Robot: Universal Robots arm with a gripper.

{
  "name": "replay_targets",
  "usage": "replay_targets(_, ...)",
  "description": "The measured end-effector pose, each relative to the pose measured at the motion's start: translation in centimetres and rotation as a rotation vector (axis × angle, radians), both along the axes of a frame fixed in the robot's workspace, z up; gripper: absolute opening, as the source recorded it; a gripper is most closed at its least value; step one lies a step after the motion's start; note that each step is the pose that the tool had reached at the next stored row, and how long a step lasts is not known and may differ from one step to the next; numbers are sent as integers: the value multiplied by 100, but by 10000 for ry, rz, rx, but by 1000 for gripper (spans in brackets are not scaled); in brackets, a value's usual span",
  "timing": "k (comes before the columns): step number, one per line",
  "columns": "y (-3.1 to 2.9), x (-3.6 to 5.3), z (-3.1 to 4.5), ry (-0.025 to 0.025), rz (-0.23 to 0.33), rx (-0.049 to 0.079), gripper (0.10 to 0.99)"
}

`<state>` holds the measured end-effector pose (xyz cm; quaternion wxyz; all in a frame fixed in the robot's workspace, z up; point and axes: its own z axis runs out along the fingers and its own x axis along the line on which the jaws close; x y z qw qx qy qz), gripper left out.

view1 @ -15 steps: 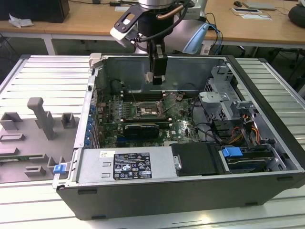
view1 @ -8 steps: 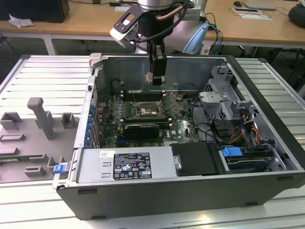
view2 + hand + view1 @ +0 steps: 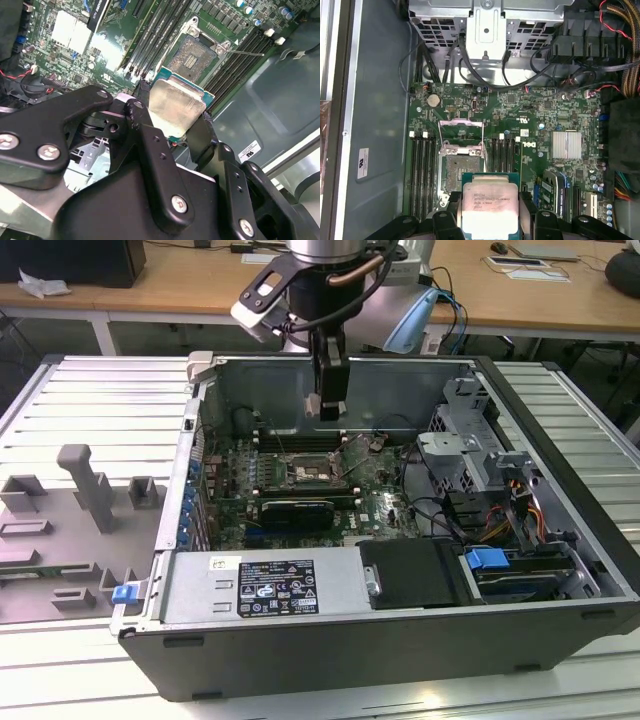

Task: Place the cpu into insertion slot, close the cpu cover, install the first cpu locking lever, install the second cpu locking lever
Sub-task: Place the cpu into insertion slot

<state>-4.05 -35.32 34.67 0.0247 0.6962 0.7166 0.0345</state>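
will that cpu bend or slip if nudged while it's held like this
The cpu looks like a rigid flat plate, so bending seems unlikely. Its smooth metal top and thin edges, pinched by the tool, could let it slip or tilt.

Bright, even room light falls on the open case (image 3: pixel 560 440), leaving the motherboard (image 3: pixel 232 485) in soft shadow. In the second wrist view, glare whitens the cpu (image 3: pixel 175 107) and a heatsink (image 3: pixel 70 30).
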Motion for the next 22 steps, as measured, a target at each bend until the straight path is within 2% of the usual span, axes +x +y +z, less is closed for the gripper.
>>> replay_targets(22, 0, 0, -84, 0, 0, 0, 541)
